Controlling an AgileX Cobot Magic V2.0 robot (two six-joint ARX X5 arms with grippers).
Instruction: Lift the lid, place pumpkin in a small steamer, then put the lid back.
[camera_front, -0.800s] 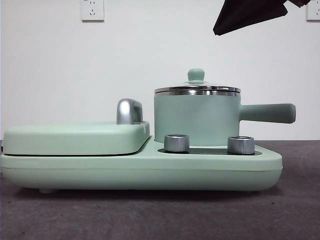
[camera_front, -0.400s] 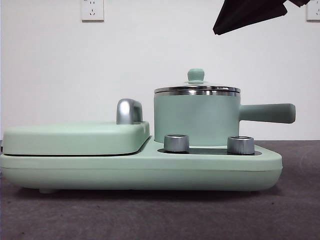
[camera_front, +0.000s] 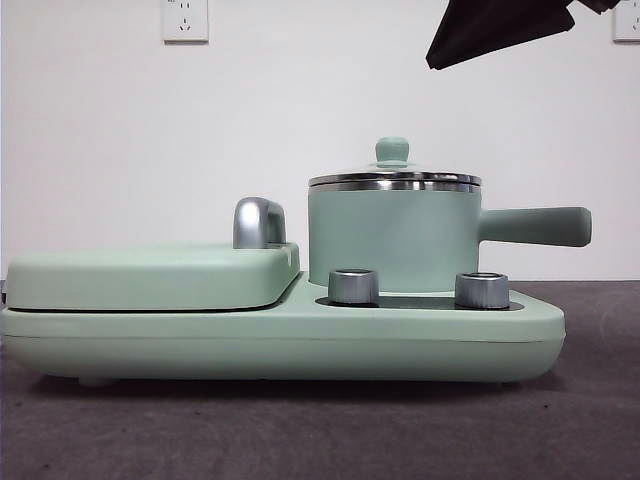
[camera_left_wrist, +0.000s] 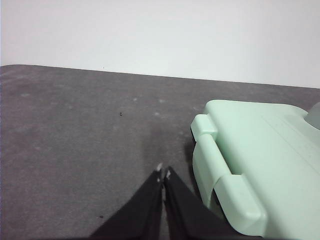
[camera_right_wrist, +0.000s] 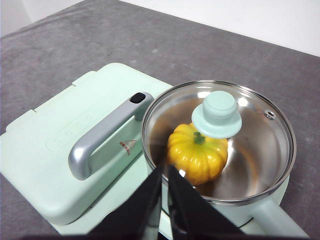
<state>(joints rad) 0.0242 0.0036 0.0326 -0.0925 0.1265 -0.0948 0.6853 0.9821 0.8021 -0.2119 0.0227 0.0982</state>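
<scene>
Pumpkin (camera_right_wrist: 197, 159) sits inside the small steamer (camera_front: 392, 240), under the glass lid (camera_right_wrist: 217, 137) that rests on its rim. The right end effector (camera_right_wrist: 163, 171) hovers above the steamer's near edge, jaws pressed together, holding nothing. The left end effector (camera_left_wrist: 163, 172) hangs over the grey table (camera_left_wrist: 75, 130), jaws also pressed together, beside the flat green cover (camera_left_wrist: 260, 150).

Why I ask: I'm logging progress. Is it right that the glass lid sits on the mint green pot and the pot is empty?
Not quite. The glass lid does sit on the mint green pot, but the right wrist view shows a yellow-orange ribbed pumpkin inside it.
</scene>
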